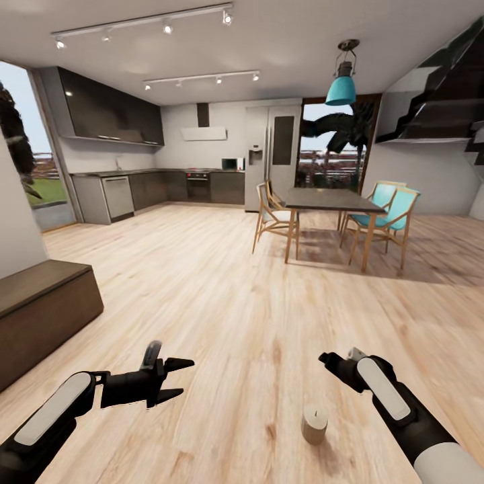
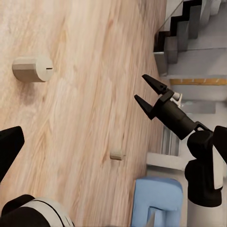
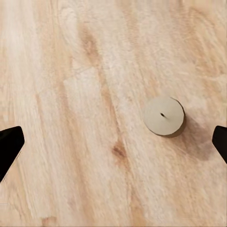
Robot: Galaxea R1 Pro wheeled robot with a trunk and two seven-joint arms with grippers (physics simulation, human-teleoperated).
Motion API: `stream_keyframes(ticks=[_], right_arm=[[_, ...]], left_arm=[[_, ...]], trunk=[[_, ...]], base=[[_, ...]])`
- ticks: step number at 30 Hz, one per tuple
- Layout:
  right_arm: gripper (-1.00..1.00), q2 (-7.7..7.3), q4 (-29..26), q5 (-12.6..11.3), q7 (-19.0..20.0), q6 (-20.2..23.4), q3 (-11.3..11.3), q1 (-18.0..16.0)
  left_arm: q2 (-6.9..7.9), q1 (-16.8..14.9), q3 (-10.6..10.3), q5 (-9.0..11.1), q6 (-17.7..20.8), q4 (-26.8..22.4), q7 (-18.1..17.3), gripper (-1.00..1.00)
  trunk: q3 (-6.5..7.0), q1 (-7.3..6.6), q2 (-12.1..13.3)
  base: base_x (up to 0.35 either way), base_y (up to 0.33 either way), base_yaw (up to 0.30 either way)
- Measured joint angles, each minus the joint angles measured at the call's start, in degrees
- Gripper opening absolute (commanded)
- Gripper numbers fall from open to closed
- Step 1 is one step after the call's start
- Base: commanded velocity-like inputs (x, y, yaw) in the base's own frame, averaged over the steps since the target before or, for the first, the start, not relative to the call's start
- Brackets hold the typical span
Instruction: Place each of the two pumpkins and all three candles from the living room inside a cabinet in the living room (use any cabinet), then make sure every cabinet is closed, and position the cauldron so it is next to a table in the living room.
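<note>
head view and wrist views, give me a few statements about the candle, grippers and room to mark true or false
1. A candle stands upright on the wood floor. True.
2. The right gripper is shut on the candle. False: it is open and apart from the candle, which stands free on the floor.
3. The left gripper is open and holds nothing. True.
4. The dining table has a pumpkin on it. False: its top looks bare.
5. A second candle shows on the floor in the left wrist view. True.

text: none legible | labels: none | brands: none | numbers: none | signs: none
</note>
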Motion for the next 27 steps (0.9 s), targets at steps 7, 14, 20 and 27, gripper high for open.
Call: stream_keyframes(ticks=[7, 14, 20, 27], right_arm=[[1.00, 0.12, 0.0, 0.1, 0.3, 0.0, 0.0, 0.0], [1.00, 0.13, 2.6, 0.1, 0.3, 0.0, 0.0, 0.0], [1.00, 0.29, 5.5, 0.2, 0.4, -0.1, 0.0, 0.0], [1.00, 0.19, 11.2, 0.3, 0.4, -2.5, 0.0, 0.0]], left_arm=[[-0.09, 0.0, 0.0, 0.0, 0.0, 0.0, 0.0, 1.00], [-0.09, 0.0, 0.0, 0.1, 0.0, 0.0, 0.0, 1.00], [-0.09, 0.0, 0.0, 0.0, 0.0, 0.0, 0.0, 1.00], [-0.17, 0.0, 0.0, 0.1, 0.0, 0.0, 0.0, 1.00]], trunk=[[0.00, 0.01, 0.0], [0.00, 0.03, 0.0], [0.00, 0.02, 0.0], [-0.01, 0.04, 0.0]], base=[[0.285, -0.199, 0.000], [0.127, -0.206, 0.000], [0.140, -0.139, 0.000], [0.034, -0.046, 0.000]])
